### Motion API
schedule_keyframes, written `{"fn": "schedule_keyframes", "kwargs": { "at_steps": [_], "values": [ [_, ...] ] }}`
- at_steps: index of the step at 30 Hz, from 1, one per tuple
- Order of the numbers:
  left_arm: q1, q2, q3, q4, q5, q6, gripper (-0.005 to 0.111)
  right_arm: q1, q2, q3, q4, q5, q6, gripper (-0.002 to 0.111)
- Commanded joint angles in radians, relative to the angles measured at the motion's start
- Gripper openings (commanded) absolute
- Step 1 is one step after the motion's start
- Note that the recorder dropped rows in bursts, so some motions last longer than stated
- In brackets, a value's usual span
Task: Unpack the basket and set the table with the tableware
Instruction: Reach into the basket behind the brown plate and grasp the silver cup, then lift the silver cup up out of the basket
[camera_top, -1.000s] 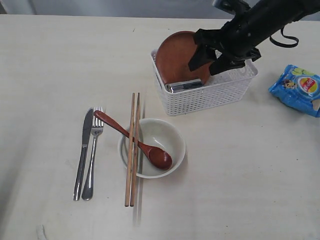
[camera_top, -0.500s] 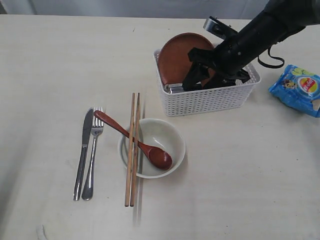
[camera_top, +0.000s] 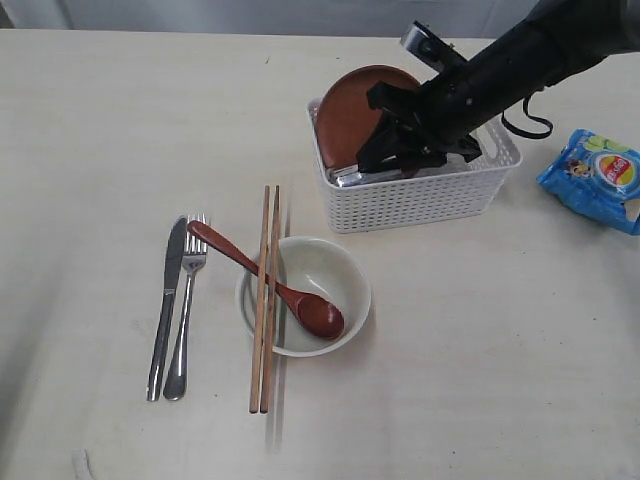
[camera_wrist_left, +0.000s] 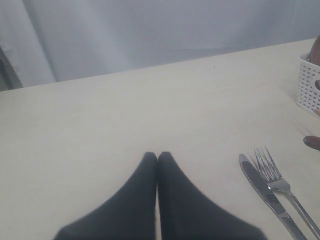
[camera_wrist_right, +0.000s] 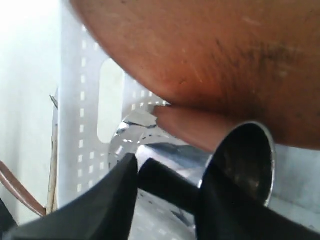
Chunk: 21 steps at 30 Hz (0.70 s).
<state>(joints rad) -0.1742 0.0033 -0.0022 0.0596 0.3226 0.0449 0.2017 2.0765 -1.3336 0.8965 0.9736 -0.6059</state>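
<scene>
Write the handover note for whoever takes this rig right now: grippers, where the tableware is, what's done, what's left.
Left gripper: shut, empty, over the table near the knife and fork.
Right gripper: down in the basket, jaws either side of the steel cup; a firm grip cannot be confirmed.
Done: knife and fork laid side by side; bowl out, spoon resting in it, chopsticks across its rim.
Left: cup and plate, which leans on edge in the basket, need lifting out and setting.
</scene>
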Motion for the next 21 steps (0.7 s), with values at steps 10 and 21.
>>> {"fn": "schedule_keyframes", "kwargs": {
  "at_steps": [10, 21],
  "values": [
    [0.002, -0.003, 0.002, -0.009, -0.001, 0.0, 0.0, 0.0, -0.012, -0.005, 0.02, 0.0, -0.037, 0.0],
    [0.002, -0.003, 0.002, -0.009, -0.001, 0.0, 0.0, 0.044, -0.143, -0.099, -0.012, 0.022, -0.01, 0.0]
  ]
}}
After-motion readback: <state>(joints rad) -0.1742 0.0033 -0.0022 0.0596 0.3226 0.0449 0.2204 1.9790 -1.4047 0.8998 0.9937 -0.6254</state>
